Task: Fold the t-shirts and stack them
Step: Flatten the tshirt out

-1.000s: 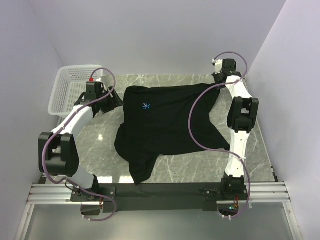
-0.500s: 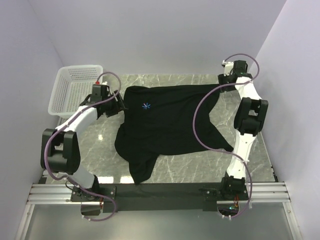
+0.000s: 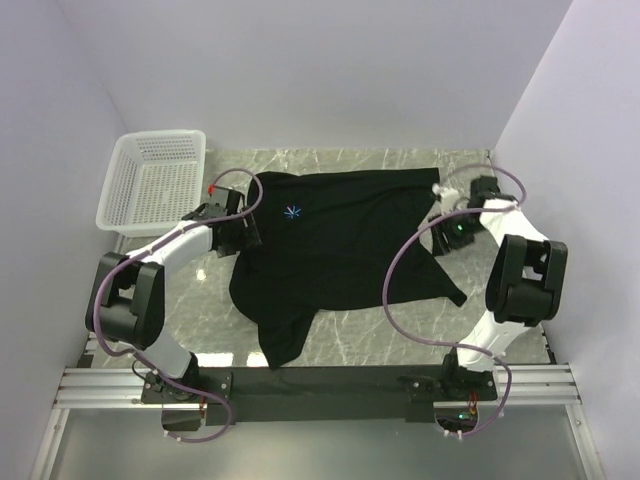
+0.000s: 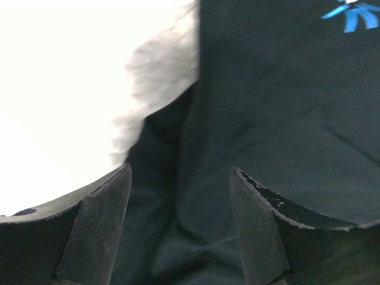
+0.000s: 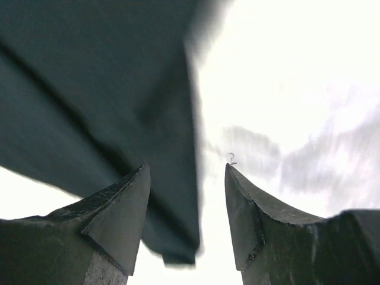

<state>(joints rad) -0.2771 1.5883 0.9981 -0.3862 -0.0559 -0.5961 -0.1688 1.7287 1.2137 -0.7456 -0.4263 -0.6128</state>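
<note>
One black t-shirt point(image 3: 340, 240) lies spread on the marble table point(image 3: 400, 335), its light-blue starburst logo point(image 3: 293, 212) facing up and one corner bunched toward the front point(image 3: 280, 340). My left gripper point(image 3: 248, 232) is open at the shirt's left edge. In the left wrist view its fingers point(image 4: 179, 172) straddle wrinkled black cloth point(image 4: 267, 107) without pinching it. At the shirt's right edge my right gripper point(image 3: 446, 224) is open too. The right wrist view shows a blurred cloth edge point(image 5: 119, 101) running between that gripper's fingers point(image 5: 186, 168), held by neither.
A white mesh basket point(image 3: 150, 185) stands at the back left corner, beside the left arm. White walls close in the table on three sides. The black rail with both arm bases point(image 3: 330, 382) runs along the near edge.
The right gripper opened, let go of the shirt's far right corner and came back toward the near side. The left gripper came down and toward the near side, onto the shirt's left edge.
</note>
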